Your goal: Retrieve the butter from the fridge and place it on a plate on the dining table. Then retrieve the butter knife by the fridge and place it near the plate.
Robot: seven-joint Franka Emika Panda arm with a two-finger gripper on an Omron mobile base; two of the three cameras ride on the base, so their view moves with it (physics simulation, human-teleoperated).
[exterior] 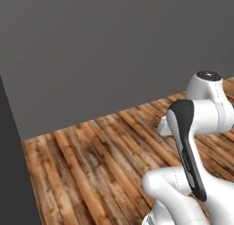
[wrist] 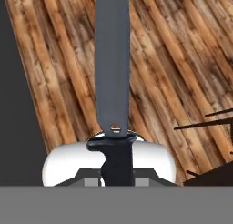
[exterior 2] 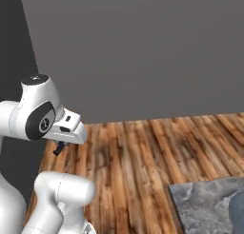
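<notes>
My gripper (wrist: 116,178) is shut on the butter knife (wrist: 112,59). In the hand view its dark handle sits between the jaws and its long grey blade runs straight away from the hand over the wooden floor. From the right base view the gripper (exterior 2: 59,148) hangs under the white wrist, above the floor and left of the dining table (exterior 2: 200,204), whose grey marbled corner lies at the lower right. A rim of the blue-grey plate (exterior 2: 238,210) peeks in at that table's right edge. The butter and the fridge are out of view.
A plain grey wall (exterior: 114,50) stands across the back. Brown wooden floor (exterior 2: 143,161) lies between the base and the table. A dark vertical panel (exterior: 11,174) rises at the far left. The folded white arm (exterior: 201,141) fills the lower right of the left base view.
</notes>
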